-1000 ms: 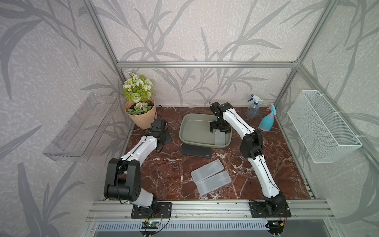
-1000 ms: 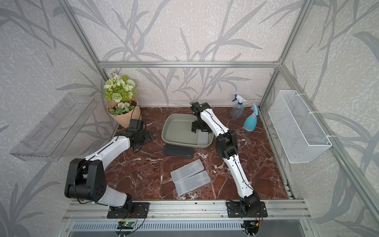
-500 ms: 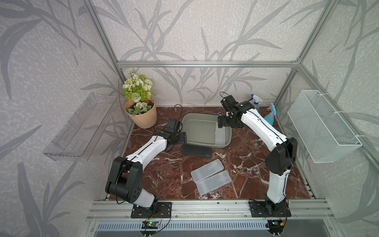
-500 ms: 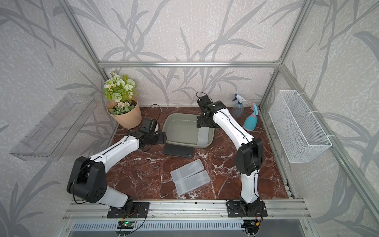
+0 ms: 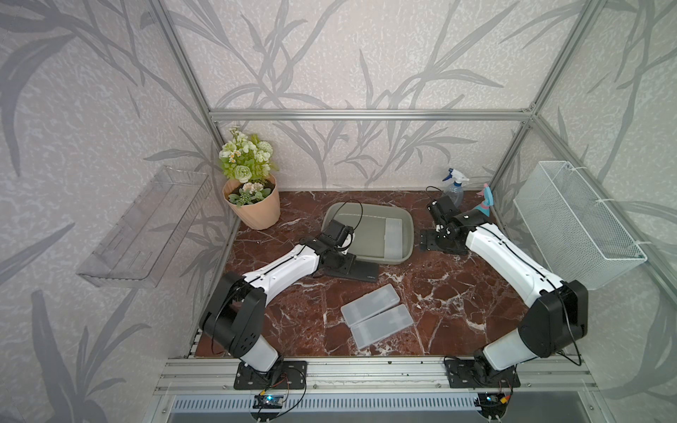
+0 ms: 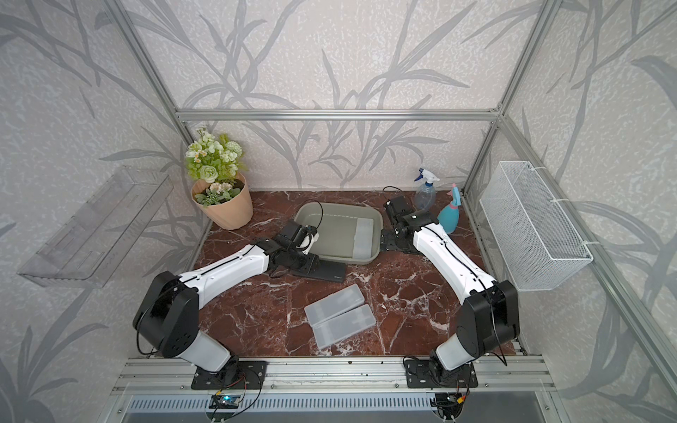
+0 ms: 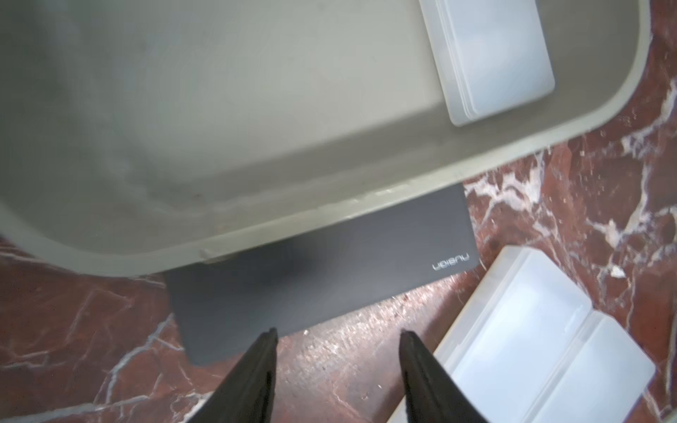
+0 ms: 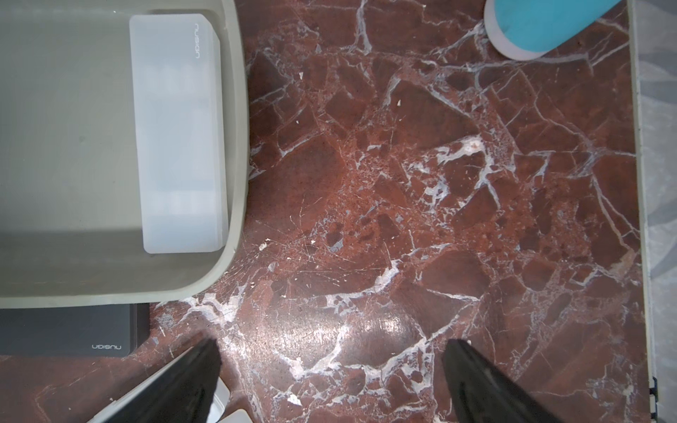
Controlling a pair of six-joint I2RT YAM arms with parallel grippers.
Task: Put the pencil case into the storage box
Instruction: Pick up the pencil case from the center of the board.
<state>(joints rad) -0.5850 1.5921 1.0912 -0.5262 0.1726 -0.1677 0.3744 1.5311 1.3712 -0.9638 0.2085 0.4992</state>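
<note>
Jaws of my left tool (image 7: 337,334) are standing apart over the dark pencil case (image 7: 322,282) lying on the bench (image 8: 366,183) against the storage box (image 7: 219,91); my right tool (image 8: 333,344) is gaping too.

Quick count from my side: four pencil cases total. One frosted case (image 5: 394,238) sat in the only storage box (image 5: 366,234), just beside my right gripper (image 8: 335,348). One dark case (image 7: 322,278) lay at the tips of my left gripper (image 7: 337,335). A second frosted case (image 5: 370,304) and a third frosted case (image 5: 383,326) touched each other nearby. Also one clear spray bottle (image 6: 425,196), one blue spray bottle (image 6: 448,218), one flower pot (image 5: 254,214), one wire basket (image 5: 575,234) and one clear trough (image 5: 146,230).
</note>
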